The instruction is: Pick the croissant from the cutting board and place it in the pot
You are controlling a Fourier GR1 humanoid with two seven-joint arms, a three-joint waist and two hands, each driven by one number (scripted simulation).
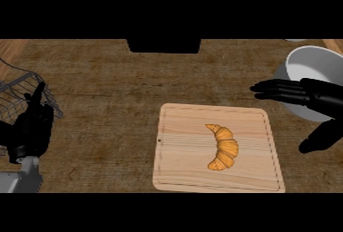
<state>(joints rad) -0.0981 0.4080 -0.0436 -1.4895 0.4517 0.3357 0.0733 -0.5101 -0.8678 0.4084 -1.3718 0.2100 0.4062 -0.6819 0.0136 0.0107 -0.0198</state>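
Matte black left hand, slim fingers, set on a pale grey rounded forearm. Same black on right hand, with thick thumb.

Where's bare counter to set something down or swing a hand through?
Bare counter: the wide strip between the black box and the cutting board, and the gap between the wire basket with the resting left hand and the board's left edge. Crowded at right: the open right hand overlaps the pot, beside the board holding the croissant.

Counter lies open left of the cutting board; pot flanks right.
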